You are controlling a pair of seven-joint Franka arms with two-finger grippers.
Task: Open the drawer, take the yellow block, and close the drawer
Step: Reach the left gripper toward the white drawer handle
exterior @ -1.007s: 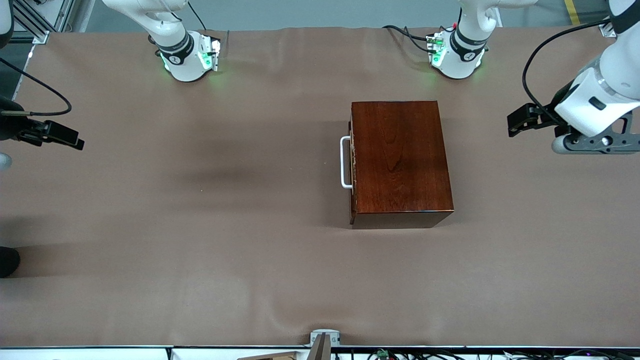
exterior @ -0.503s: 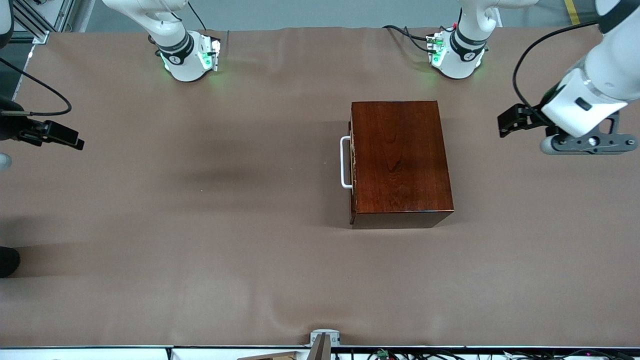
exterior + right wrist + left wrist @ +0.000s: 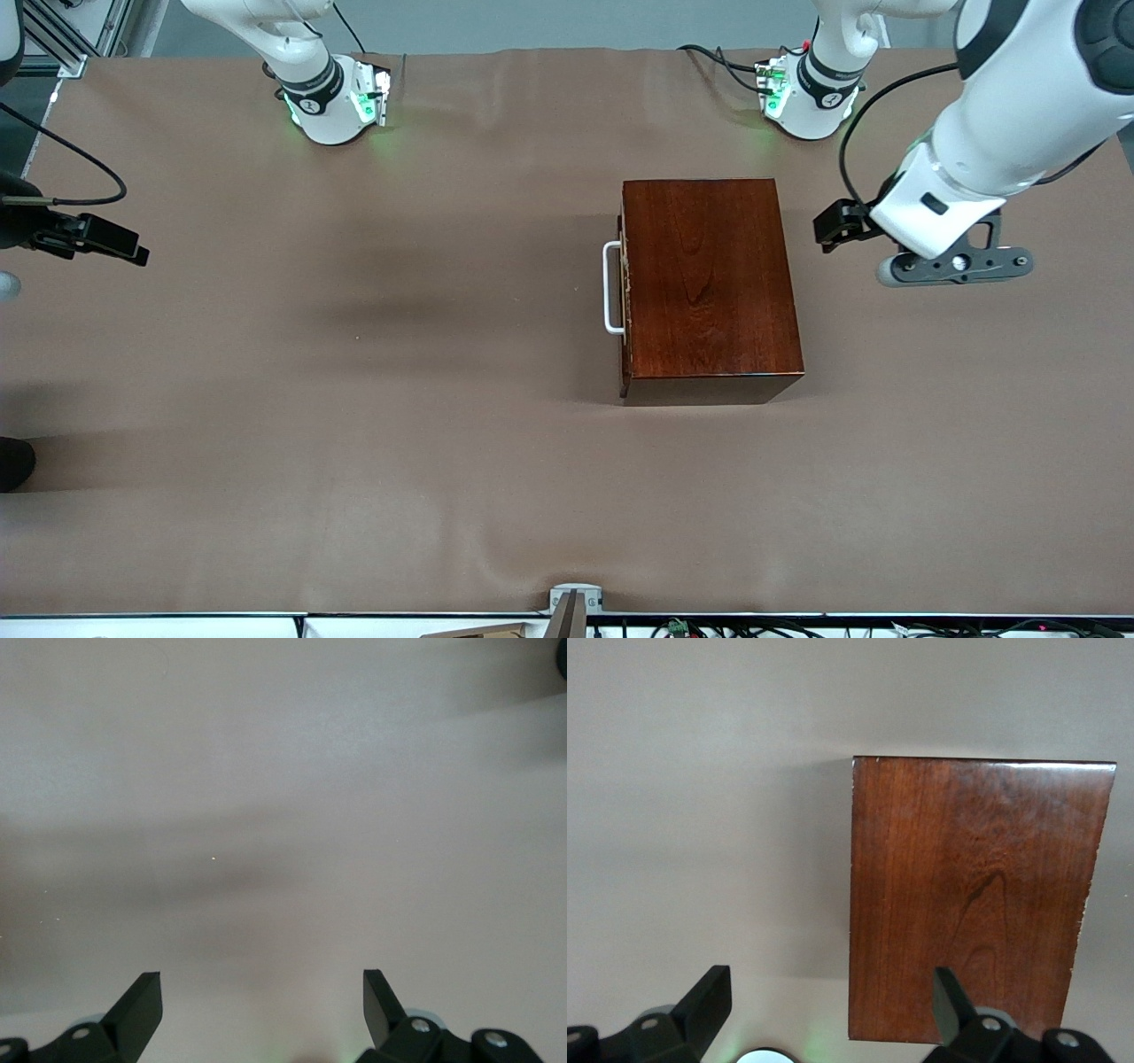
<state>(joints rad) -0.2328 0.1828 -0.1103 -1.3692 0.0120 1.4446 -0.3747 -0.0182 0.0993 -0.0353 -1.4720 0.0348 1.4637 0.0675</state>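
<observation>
A glossy mahogany box (image 3: 709, 288) stands on the brown cloth. Its drawer (image 3: 624, 292) is pushed fully in, and the white bar handle (image 3: 611, 288) faces the right arm's end of the table. The yellow block is hidden. My left gripper (image 3: 955, 264) hangs open over the cloth beside the box, toward the left arm's end. In the left wrist view the left gripper (image 3: 830, 1001) holds nothing, and the box's top (image 3: 974, 895) lies below it. My right gripper (image 3: 263, 997) is open and empty over bare cloth at the right arm's end, where that arm waits.
The two arm bases (image 3: 332, 102) (image 3: 811, 93) stand along the table's edge farthest from the front camera. A small metal bracket (image 3: 576, 598) sits at the nearest edge. The right arm's black wrist camera and cable (image 3: 89, 235) show at the table's end.
The left arm has swung in from the table's end toward the box, bringing its gripper closer to it. The right arm and the box have not moved.
</observation>
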